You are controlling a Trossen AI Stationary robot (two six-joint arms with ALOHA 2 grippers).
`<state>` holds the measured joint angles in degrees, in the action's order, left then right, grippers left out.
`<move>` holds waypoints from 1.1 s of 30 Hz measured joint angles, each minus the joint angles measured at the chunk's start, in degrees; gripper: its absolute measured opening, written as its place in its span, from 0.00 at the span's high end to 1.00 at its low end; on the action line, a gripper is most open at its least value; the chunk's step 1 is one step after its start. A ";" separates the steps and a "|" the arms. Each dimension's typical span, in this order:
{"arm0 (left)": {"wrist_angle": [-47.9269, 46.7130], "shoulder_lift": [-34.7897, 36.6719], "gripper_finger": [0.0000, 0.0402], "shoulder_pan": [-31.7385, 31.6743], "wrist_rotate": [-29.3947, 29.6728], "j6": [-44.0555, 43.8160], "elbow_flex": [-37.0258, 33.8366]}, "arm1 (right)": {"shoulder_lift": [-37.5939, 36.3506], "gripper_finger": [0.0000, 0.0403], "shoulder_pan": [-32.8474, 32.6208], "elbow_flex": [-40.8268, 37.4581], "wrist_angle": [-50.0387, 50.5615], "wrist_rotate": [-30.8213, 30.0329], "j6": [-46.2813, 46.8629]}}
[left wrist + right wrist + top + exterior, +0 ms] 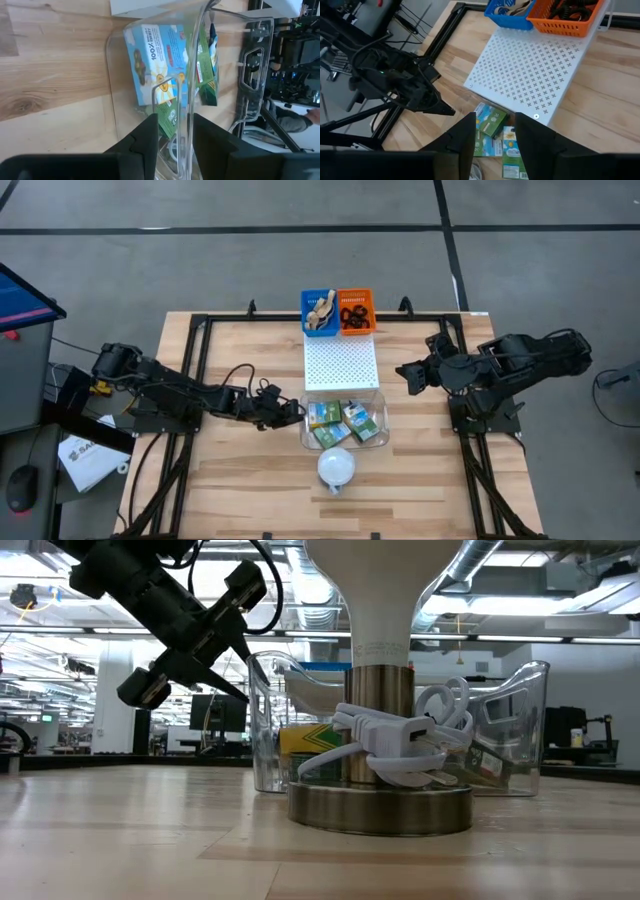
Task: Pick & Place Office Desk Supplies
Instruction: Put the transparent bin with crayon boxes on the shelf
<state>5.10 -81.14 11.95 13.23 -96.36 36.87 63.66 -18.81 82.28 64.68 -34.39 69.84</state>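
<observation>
- While the crayon boxes sit in the clear bin on the worktop, none looks moved yet.
- Tan pieces fill the blue basket; black loops fill the orange basket.
- Left tool is narrowly parted around the bin's wall, holding nothing.
- Right tool hovers, parted, empty.
- I think most work is left.

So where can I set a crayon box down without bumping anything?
The white perforated panel is bare, between the blue bin and orange bin above and the clear container of crayon boxes below. Bare wood flanks the lamp. It is crowded at the container's left wall, where the left tool sits. The right tool waits right of the panel.
</observation>
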 joint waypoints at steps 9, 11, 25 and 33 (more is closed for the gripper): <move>0.09 -0.02 0.77 0.86 -1.11 -1.47 -0.09 | 0.00 0.67 0.00 0.02 -1.53 0.02 -0.87; -0.16 0.25 0.78 0.82 -1.09 -1.61 -0.09 | 0.00 0.67 0.00 0.02 -1.94 0.02 -0.91; -29.14 17.78 0.89 0.84 0.31 -1.44 -0.18 | -0.02 0.67 0.00 0.04 -4.35 0.26 -2.99; -39.82 27.39 0.89 2.44 0.41 -1.50 -0.20 | -0.02 0.67 0.00 0.04 -4.41 0.14 -2.97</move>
<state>-34.72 -53.75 14.39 13.65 -97.87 36.67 63.64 -18.81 82.32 60.27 -34.25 66.87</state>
